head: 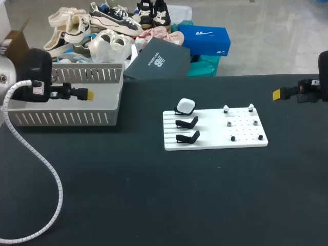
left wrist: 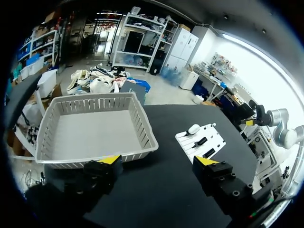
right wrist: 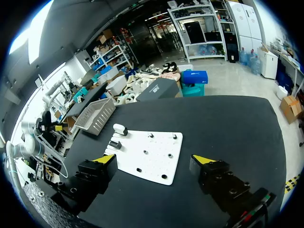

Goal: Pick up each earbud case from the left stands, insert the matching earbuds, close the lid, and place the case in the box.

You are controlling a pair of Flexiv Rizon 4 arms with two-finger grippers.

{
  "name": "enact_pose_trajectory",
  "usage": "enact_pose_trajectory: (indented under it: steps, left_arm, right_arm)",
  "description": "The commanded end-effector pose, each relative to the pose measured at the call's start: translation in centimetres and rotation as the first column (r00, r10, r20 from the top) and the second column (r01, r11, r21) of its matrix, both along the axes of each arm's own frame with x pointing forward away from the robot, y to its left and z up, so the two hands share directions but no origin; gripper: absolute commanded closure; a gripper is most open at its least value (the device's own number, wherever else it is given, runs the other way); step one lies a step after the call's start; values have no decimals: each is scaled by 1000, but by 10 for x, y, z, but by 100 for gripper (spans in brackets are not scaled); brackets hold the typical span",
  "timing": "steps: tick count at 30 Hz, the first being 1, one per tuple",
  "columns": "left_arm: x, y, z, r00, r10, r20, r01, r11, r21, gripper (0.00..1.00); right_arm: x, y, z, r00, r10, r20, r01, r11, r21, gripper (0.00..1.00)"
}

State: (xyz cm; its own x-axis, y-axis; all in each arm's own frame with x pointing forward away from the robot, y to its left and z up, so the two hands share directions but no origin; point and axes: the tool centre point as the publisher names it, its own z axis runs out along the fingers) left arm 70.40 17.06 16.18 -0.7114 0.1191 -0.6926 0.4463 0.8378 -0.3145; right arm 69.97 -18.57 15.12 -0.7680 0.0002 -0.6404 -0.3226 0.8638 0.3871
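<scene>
A rounded, glossy white earbud case (head: 185, 106) sat on the ribbed white board (head: 210, 136), beside 2 black angled stands (head: 187, 123). The left end effector (left wrist: 157, 160) and right end effector (right wrist: 153, 159) were spread.

The black desk (head: 154, 195) is lit evenly from overhead in the head view; only faint shadows are cast beside the white board (head: 215, 142) and the grey basket (head: 66, 119); a ceiling strip is blown out to white glare in the left wrist view; the room is left dimmer in the right wrist view.
</scene>
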Motion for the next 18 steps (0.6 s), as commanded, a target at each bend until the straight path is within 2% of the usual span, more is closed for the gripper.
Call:
enact_pose_trajectory:
  steps: [1,4,9,11,12,16,18]
  left_arm:
    - [5,0,5,994,-99,46,102,994,-46,0]
    - [8,-6,12,979,-184,86,188,981,-42,0]
    - [14,-19,19,925,-348,154,351,936,5,0]
    - [17,-24,21,891,-410,193,413,910,29,0]
    - [19,-26,21,880,-434,193,435,900,41,0]
    - [28,-39,19,791,-567,231,560,823,101,0]
    - [32,-45,18,758,-606,242,598,794,114,0]
  right_arm:
    - [1,-1,-1,1000,3,1,-3,1000,2,0]
    - [1,-1,-1,1000,3,1,-3,1000,2,0]
    - [1,-1,-1,1000,3,1,-3,1000,2,0]
    - [1,-1,-1,1000,3,1,-3,1000,2,0]
    - [1,-1,-1,1000,3,1,-3,1000,2,0]
    - [1,-1,-1,1000,3,1,-3,1000,2,0]
    - [1,-1,-1,1000,3,1,-3,1000,2,0]
